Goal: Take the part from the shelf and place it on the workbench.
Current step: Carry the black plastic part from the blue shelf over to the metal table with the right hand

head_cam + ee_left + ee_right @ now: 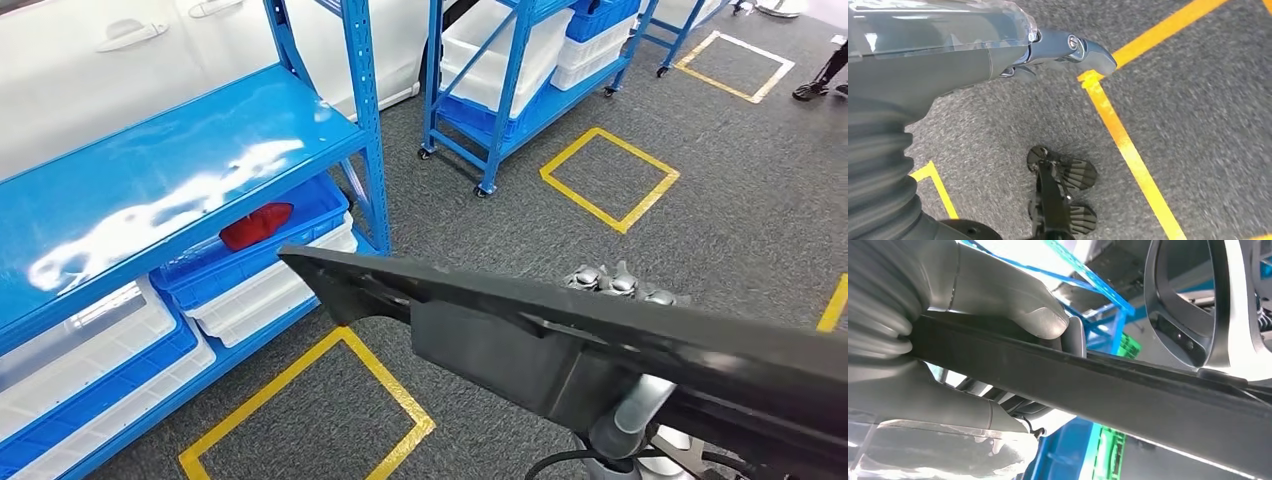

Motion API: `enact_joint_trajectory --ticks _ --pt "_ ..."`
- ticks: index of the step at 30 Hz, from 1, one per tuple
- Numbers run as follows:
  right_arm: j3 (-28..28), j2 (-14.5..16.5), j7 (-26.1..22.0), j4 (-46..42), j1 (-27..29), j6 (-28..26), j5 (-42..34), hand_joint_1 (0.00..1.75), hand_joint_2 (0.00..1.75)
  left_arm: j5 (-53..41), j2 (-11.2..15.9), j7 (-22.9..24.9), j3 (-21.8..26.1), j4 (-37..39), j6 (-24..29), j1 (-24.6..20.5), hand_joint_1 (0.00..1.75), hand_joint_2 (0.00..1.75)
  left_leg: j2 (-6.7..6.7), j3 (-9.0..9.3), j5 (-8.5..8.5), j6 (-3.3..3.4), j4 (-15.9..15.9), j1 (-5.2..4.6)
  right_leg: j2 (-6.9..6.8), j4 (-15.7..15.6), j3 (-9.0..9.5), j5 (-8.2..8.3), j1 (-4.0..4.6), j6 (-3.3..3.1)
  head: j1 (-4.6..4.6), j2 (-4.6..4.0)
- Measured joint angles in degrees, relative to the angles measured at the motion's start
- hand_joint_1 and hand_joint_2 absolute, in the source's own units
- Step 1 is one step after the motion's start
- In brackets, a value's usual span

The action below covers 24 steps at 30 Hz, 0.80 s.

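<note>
A long black plastic part (560,330) lies tilted across the lower right of the head view, in front of the blue shelf (180,160). My right hand (625,282) grips it from behind, and its pale fingertips show above the part's upper edge. In the right wrist view the thumb (1038,315) presses on the part's dark bar (1108,385), with the hand wrapped around it. My left hand (1048,50) hangs over the grey carpet holding nothing, its thumb stretched out.
A red piece (256,225) lies in a blue bin on the shelf's lower level, among white bins. A second blue wheeled rack (520,80) stands behind. Yellow tape squares (610,178) mark the carpet. A white car door (120,50) is behind the shelf. A person's foot (815,88) is far right.
</note>
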Motion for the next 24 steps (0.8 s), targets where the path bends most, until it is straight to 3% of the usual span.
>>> enact_joint_trajectory --ticks 2,4,5,6,7,9,11,13,15,16,18,19,20,21,22,23,24 --pt "-0.5 0.1 0.0 1.0 -0.5 1.0 -0.3 1.75 1.75 -0.2 -0.3 -0.1 0.0 0.0 0.0 -0.1 0.00 1.75 1.43 -0.04 0.22 0.47 -0.2 -0.03 -3.59 6.0 -2.94 -3.33 0.09 0.35 0.01 0.00" --pt "-0.9 0.1 0.0 2.1 -0.8 1.6 -0.4 1.75 1.75 -0.2 -0.5 -0.1 0.0 0.0 0.0 0.1 0.00 1.75 2.94 -0.18 0.17 0.54 -0.1 -0.21 -5.13 13.3 -6.51 -6.21 -0.15 0.70 0.00 0.00" --pt "-1.1 0.1 0.0 2.6 -0.9 1.8 -0.4 1.75 1.75 -0.3 -0.6 -0.1 0.0 0.0 0.1 0.2 0.00 1.75 3.68 -0.24 0.12 0.54 -0.1 -0.26 -5.35 14.8 -7.25 -6.33 -0.27 0.81 0.00 0.00" --pt "-1.3 0.1 0.0 3.0 -0.9 1.8 -0.3 1.75 1.75 -0.3 -0.7 0.0 0.0 0.0 0.1 0.1 0.00 1.75 4.39 -0.27 0.05 0.49 0.0 -0.28 -5.53 14.1 -6.85 -5.45 -0.35 0.84 0.00 0.00" --pt "-1.5 0.1 0.0 3.3 -1.0 1.8 -0.3 1.75 1.75 -0.5 -0.8 0.0 0.0 0.0 0.1 0.0 0.00 1.75 4.98 -0.23 -0.04 0.40 0.0 -0.29 -5.91 11.0 -5.12 -3.71 -0.39 0.78 0.00 0.00" --pt "-1.6 0.2 0.0 4.0 -1.5 1.8 -0.3 1.75 1.75 -1.0 -0.9 0.3 0.0 0.0 0.0 -0.2 0.00 1.75 5.99 -0.01 -0.29 0.03 0.1 -0.50 -7.99 2.5 -0.49 -0.63 -0.14 0.33 0.00 0.00" --pt "-1.6 0.2 0.0 4.7 -1.9 2.0 -0.8 1.75 1.75 -1.4 -1.1 0.8 0.0 0.0 0.0 -0.4 0.00 1.75 6.80 0.19 -0.50 -0.54 0.1 -0.76 -9.17 -1.6 1.57 0.21 0.27 -0.35 0.00 0.00" --pt "-1.7 0.2 0.0 5.6 -2.0 2.7 -1.4 1.75 1.75 -1.5 -1.2 1.1 0.0 0.0 0.1 -0.5 0.00 1.75 7.72 0.45 -0.61 -1.20 0.0 -0.83 -8.10 -1.8 1.41 0.31 0.41 -1.00 0.00 0.00" --pt "-1.8 0.2 0.0 6.7 -2.2 3.9 -2.0 1.75 1.75 -1.4 -1.4 1.1 0.0 0.0 0.2 -0.6 0.00 1.75 6.92 0.30 -1.64 -1.81 1.0 -0.64 -7.00 -2.2 1.54 0.62 0.15 -1.68 -0.01 0.00" --pt "-1.8 0.2 0.0 7.3 -2.5 4.5 -2.2 1.75 1.75 -1.2 -1.5 1.1 0.0 0.0 0.3 -0.6 0.00 1.75 5.69 -0.50 -3.01 -2.05 3.0 -0.51 -6.45 -2.5 1.60 0.80 -0.02 -2.02 -0.01 0.00" --pt "-1.8 0.4 0.0 8.7 -3.1 5.5 -2.7 1.75 1.75 -1.0 -1.7 1.0 0.0 0.0 0.3 -0.3 0.00 1.75 2.97 -3.96 -6.94 -2.33 10.5 -0.34 -5.25 -2.6 1.54 0.99 -0.07 -2.44 -0.02 0.00" --pt "-1.9 0.4 0.0 9.4 -3.3 5.8 -2.9 1.75 1.75 -1.0 -1.8 1.0 0.0 0.0 0.3 -0.1 0.00 1.75 2.40 -5.96 -8.44 -2.41 14.5 -0.33 -4.52 -2.6 1.48 1.03 0.01 -2.51 -0.01 0.00" --pt "-2.0 0.5 0.0 10.0 -3.4 6.1 -3.0 1.75 1.75 -1.1 -1.9 1.0 0.0 0.0 0.4 0.1 0.00 1.75 2.15 -7.36 -8.90 -2.43 17.0 -0.33 -3.78 -2.5 1.46 1.05 0.09 -2.53 -0.01 0.00" --pt "-2.1 0.5 0.0 10.5 -3.4 6.4 -3.1 1.75 1.75 -1.1 -1.9 1.0 0.1 0.0 0.5 0.2 0.00 1.75 2.05 -7.71 -8.13 -2.37 17.3 -0.33 -3.04 -2.5 1.49 1.06 0.14 -2.53 -0.01 0.00" --pt "-2.2 0.6 0.0 11.0 -3.6 6.6 -3.2 1.75 1.75 -1.0 -1.9 1.0 0.1 0.0 0.6 0.3 0.00 1.75 1.83 -6.92 -6.24 -2.24 15.1 -0.33 -2.29 -2.4 1.56 1.05 0.17 -2.51 -0.01 0.00" --pt "-2.3 0.7 0.0 11.3 -3.7 6.7 -3.3 1.75 1.75 -1.0 -1.9 1.1 0.1 0.0 0.7 0.3 0.00 1.75 1.18 -5.19 -3.75 -2.05 10.9 -0.32 -1.60 -2.4 1.63 1.02 0.17 -2.44 -0.01 0.00" --pt "-2.4 0.9 0.0 11.6 -3.8 6.8 -3.4 1.75 1.75 -1.0 -1.9 1.1 0.2 0.0 0.7 0.3 0.00 1.75 -0.29 -3.37 -1.78 -1.80 6.7 -0.24 -0.99 -2.3 1.62 1.00 0.14 -2.33 -0.01 0.00"
